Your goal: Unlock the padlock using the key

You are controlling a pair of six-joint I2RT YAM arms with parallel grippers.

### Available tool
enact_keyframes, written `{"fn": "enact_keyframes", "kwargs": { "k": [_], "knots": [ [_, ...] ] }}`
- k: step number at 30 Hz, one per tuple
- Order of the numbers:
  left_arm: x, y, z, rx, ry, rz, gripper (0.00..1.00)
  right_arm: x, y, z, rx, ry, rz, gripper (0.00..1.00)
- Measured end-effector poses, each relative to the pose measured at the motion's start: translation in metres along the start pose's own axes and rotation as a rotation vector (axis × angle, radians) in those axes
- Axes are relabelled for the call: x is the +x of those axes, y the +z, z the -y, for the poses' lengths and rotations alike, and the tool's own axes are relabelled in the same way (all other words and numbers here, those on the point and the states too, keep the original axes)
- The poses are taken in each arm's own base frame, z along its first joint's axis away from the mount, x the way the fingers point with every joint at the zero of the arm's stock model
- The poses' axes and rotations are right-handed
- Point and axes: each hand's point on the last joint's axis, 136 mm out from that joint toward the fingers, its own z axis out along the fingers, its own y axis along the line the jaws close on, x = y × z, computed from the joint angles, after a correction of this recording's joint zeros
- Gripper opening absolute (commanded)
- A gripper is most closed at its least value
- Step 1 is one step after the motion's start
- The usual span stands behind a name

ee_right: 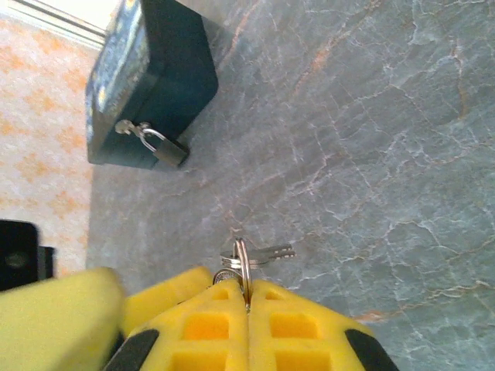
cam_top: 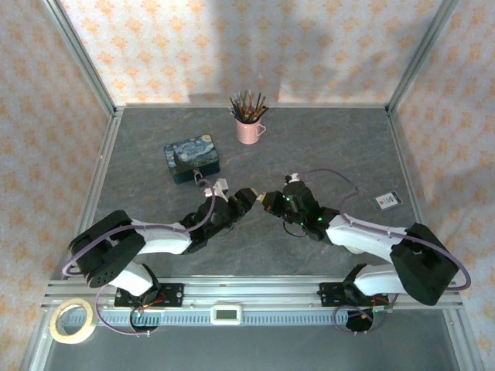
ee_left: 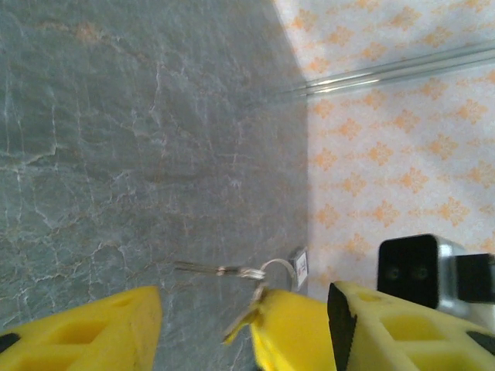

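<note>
1. grey, marble-veined table (cam_top: 325, 154) inside a booth of pale walls (cam_top: 232, 46) with an orange pattern, edged by metal rails (cam_top: 81, 56).
2. toward the back, a pink cup (cam_top: 250, 131) full of pencils; left of the middle, a blue painted tin (cam_top: 192, 157); at the right, a small card (cam_top: 388, 201); at the near left corner, a roll of tape (cam_top: 73, 321).
3. hanging from the clasp on the tin's near wall: the padlock (ee_right: 164, 151), shackle end at the tin, dark body slanting away from it down to the table.
4. held above the table near its middle, well apart from the padlock: the key (ee_right: 271, 252), blade pointing right in the right wrist view, crosswise to the fingers' line.
5. right claw (ee_right: 247, 287) clenched, yellow pads pressed together on the key's ring.
6. left claw (cam_top: 246, 199) released, with a wide gap beside its yellow finger (ee_left: 85, 332), grasping nothing.
7. both arms stretched low and inward from the near edge, tips almost meeting on the near side of the tin.
</note>
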Motion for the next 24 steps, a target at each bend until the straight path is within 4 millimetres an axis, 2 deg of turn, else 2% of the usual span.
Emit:
{"fn": "enact_keyframes", "kwargs": {
  "k": [3, 5, 12, 17, 18, 22, 24],
  "knots": [
    [0.003, 0.005, -0.005, -0.006, -0.003, -0.006, 0.5, -0.004, -0.002, -0.006, -0.022, 0.018, 0.016, 0.0],
    [0.003, 0.007, -0.004, -0.001, -0.004, -0.004, 0.43, -0.005, -0.002, -0.008, -0.031, 0.023, 0.023, 0.0],
    [0.0, 0.01, 0.013, 0.051, -0.015, 0.004, 0.24, -0.006, -0.002, -0.009, -0.038, 0.035, 0.027, 0.0],
    [-0.002, 0.01, 0.016, 0.063, -0.016, 0.014, 0.0, -0.006, -0.002, -0.009, -0.042, 0.035, 0.029, 0.0],
    [-0.002, 0.011, 0.017, 0.065, -0.014, 0.015, 0.0, -0.006, -0.003, -0.009, -0.044, 0.035, 0.029, 0.04],
    [-0.004, 0.011, 0.017, 0.065, -0.005, 0.018, 0.0, -0.011, -0.01, -0.012, -0.051, -0.003, 0.05, 0.32],
    [-0.009, 0.01, 0.015, 0.051, 0.013, 0.029, 0.0, -0.021, -0.021, -0.017, -0.062, -0.038, 0.092, 0.39]
  ]
}}
